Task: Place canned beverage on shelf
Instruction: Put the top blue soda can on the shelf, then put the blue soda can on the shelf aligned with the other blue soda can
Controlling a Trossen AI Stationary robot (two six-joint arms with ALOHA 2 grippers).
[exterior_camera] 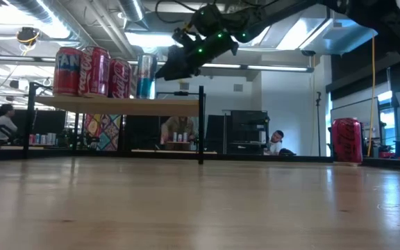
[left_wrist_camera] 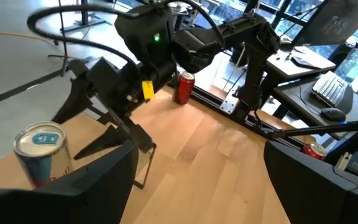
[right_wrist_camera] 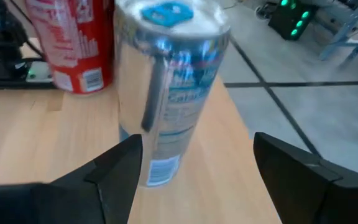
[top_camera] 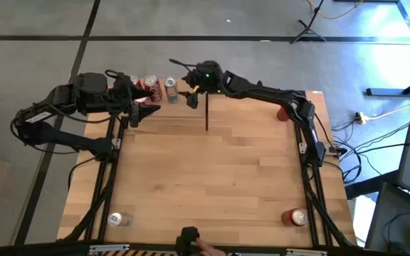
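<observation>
Here, silver can [right_wrist_camera: 166, 87] upright on shelf [exterior_camera: 117, 105], right gripper [top_camera: 179, 71] open-jawed beside it

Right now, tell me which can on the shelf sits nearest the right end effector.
The slim silver-and-blue can at the end of the row on the shelf. The others beside it are red cans, and the open right end effector is right in front of it.

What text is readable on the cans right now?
"FAN": the leftmost can on the shelf, letters cut off by its curve.
Script on the two red cans beside it: "Coca-Cola".
Print on the silver-blue can: blurred, unreadable.
Red can on the table: no legible text.
</observation>
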